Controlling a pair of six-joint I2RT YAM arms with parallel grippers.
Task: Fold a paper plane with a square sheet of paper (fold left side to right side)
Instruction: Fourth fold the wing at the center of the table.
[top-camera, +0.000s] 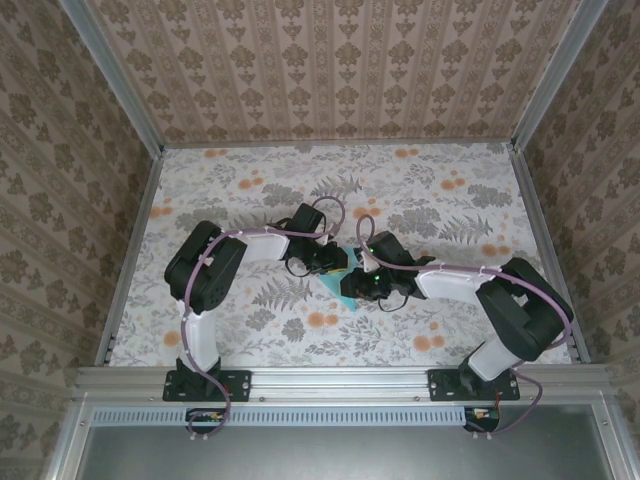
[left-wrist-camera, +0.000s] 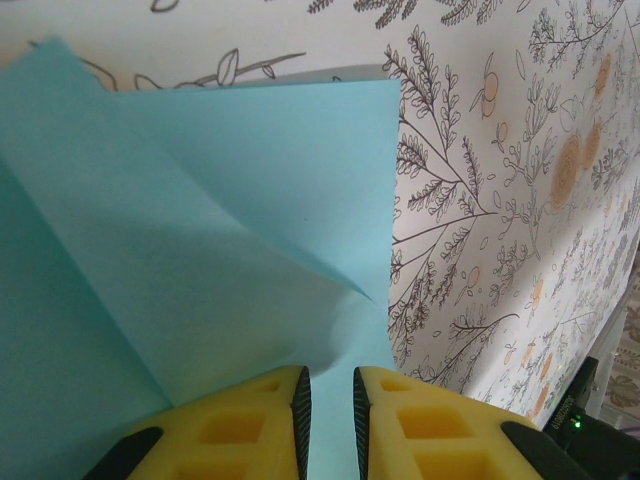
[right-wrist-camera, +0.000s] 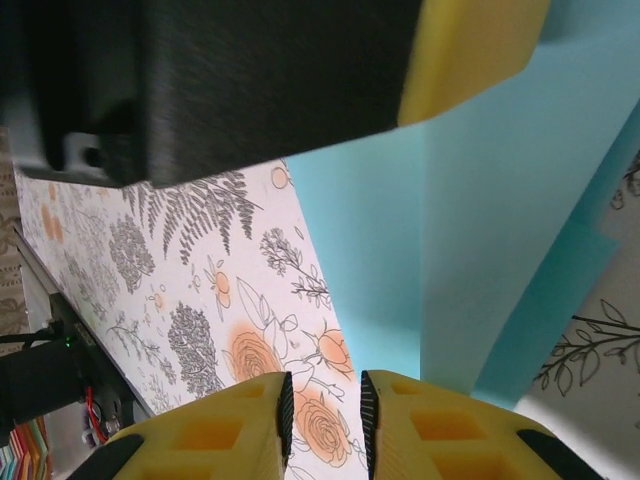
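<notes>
The sheet of paper (top-camera: 349, 258) is light cyan-blue and lies mid-table between my two grippers. In the left wrist view the paper (left-wrist-camera: 250, 180) is partly folded, with one flap lifted and curling down toward my left finger. My left gripper (left-wrist-camera: 331, 385) hovers low over the paper's far left part, its jaws a narrow gap apart with only paper beneath them. My right gripper (right-wrist-camera: 324, 385) stands at the paper's (right-wrist-camera: 480, 230) edge, narrowly open over the flowered cloth with nothing between its fingers. The left gripper (right-wrist-camera: 470, 50) hangs close above it. In the top view the left gripper (top-camera: 335, 262) and right gripper (top-camera: 362, 283) almost touch.
A flowered tablecloth (top-camera: 420, 190) covers the table, and patterned walls stand on three sides. Metal rails (top-camera: 340, 378) run along the near edge by the arm bases. A dark arm part with a green light (left-wrist-camera: 575, 425) sits close on the right of the left wrist view.
</notes>
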